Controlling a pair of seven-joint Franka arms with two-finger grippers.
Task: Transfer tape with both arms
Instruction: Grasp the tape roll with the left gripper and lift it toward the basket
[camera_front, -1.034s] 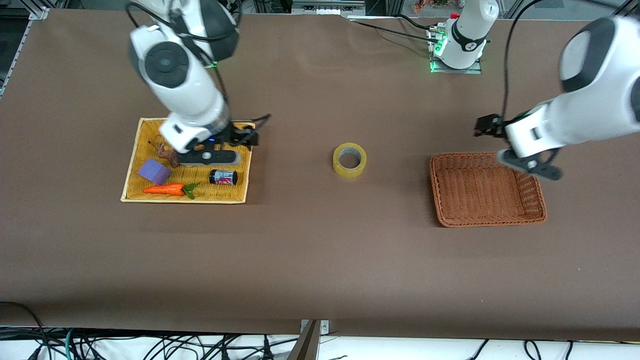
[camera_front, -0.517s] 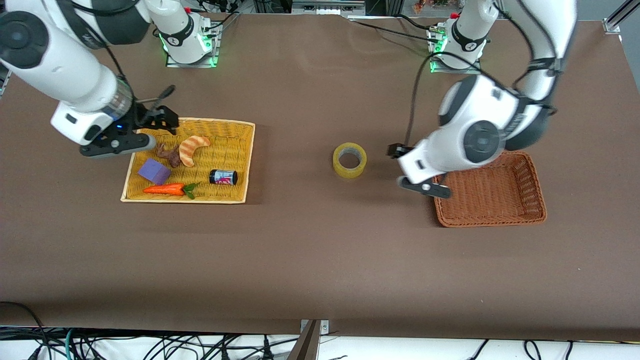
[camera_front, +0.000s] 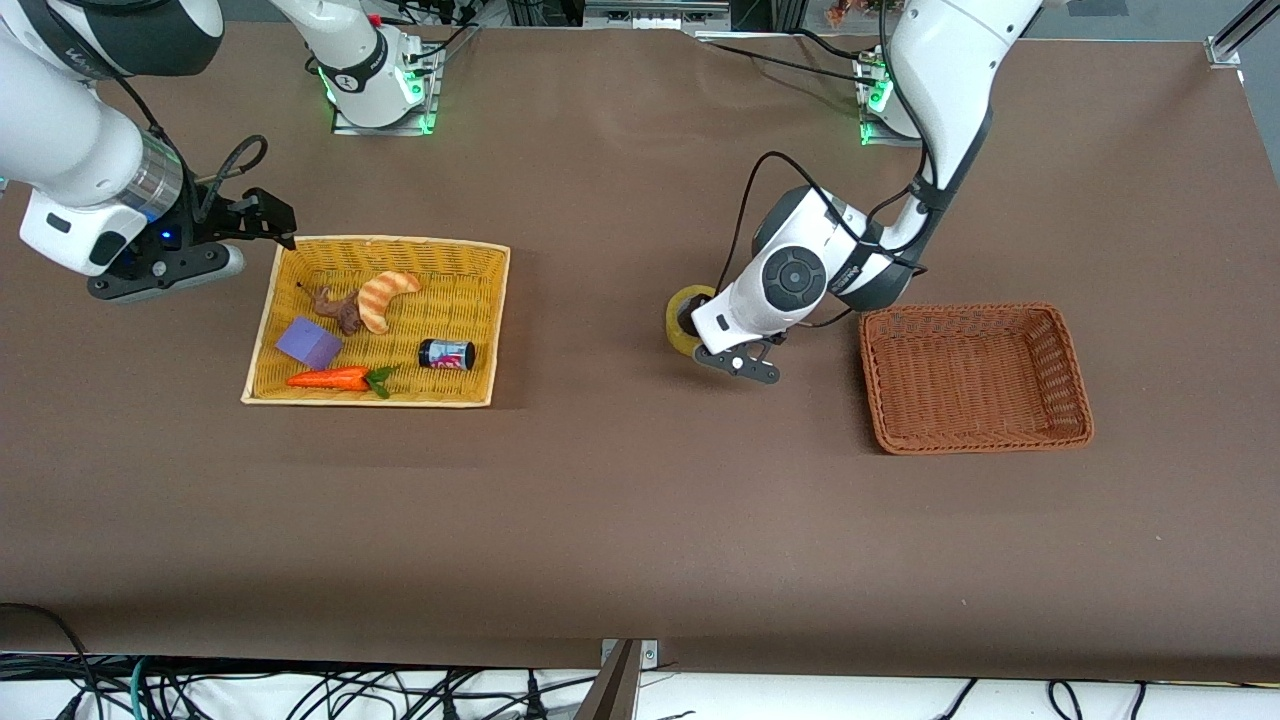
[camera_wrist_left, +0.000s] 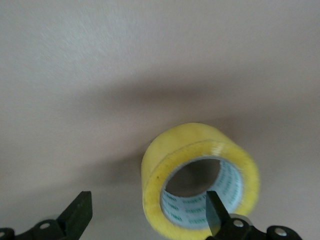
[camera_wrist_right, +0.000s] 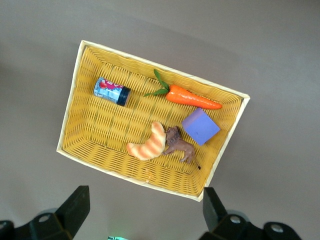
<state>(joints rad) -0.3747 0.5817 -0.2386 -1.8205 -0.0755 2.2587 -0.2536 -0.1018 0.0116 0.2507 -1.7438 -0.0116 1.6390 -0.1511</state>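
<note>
Above the tape (camera_wrist_left: 200, 180) wall with left end effector (camera_wrist_left: 145, 215), fingers apart, one over the hole; right end effector (camera_wrist_right: 140, 210) waits spread, upper left.

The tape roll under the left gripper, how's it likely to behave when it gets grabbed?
The tape looks like a stiff ring, so it should hold its shape. Its glossy face may slip. It lies flat, unlikely to roll unless tipped on edge. The open left gripper has one finger over its hole.
</note>
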